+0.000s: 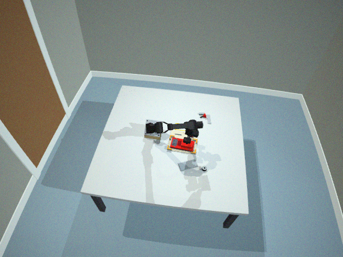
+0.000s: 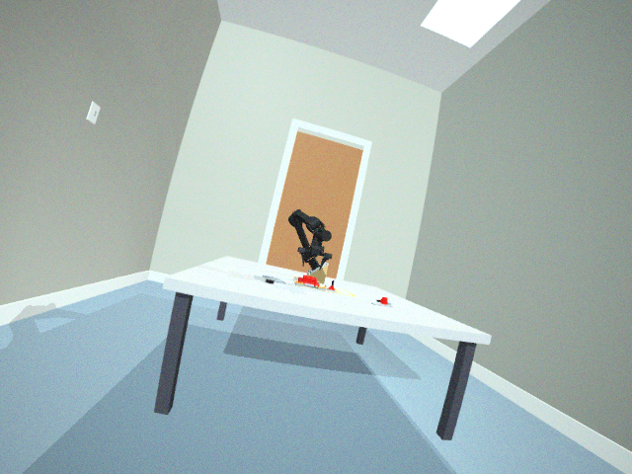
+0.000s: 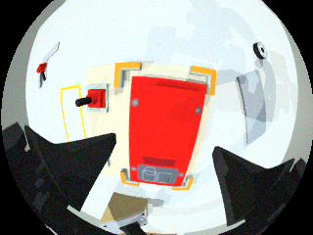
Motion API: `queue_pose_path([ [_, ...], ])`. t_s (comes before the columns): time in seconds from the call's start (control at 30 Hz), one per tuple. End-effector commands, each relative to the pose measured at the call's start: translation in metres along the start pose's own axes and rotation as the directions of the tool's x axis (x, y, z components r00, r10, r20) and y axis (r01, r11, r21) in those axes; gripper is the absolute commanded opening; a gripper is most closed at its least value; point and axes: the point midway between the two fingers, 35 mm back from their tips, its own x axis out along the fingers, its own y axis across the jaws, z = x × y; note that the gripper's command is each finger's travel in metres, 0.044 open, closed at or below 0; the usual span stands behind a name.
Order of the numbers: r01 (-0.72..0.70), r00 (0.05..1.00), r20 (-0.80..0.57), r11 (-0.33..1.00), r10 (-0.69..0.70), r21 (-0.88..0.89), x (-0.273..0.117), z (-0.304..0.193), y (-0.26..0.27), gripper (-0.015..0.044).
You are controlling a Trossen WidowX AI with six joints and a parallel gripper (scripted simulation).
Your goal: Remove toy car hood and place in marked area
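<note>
My gripper [image 3: 166, 147] hangs wide and empty over the hood [image 3: 168, 117]; it looks light, stiff, slick, so I'd pinch its side edges.

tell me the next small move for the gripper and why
Probably lower straight down. The gripper is open and empty, the red hood lies centred between its fingers in the wrist view, and it is not yet touching it.

The arm [image 1: 177, 126] folds forward and down, its pincer [image 3: 163, 157] wide open, holding nothing.
</note>
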Motion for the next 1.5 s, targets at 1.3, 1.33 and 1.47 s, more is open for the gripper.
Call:
queue_pose_path([
  [1.3, 0.005, 1.000, 0.000, 1.000, -0.005, -0.007, 0.028, 0.001, 0.002, 0.0440],
  [1.33, 0.005, 1.000, 0.000, 1.000, -0.005, -0.007, 0.029, 0.000, 0.002, 0.0440],
  [1.47, 0.005, 1.000, 0.000, 1.000, -0.005, -0.007, 0.031, 0.000, 0.002, 0.0440],
])
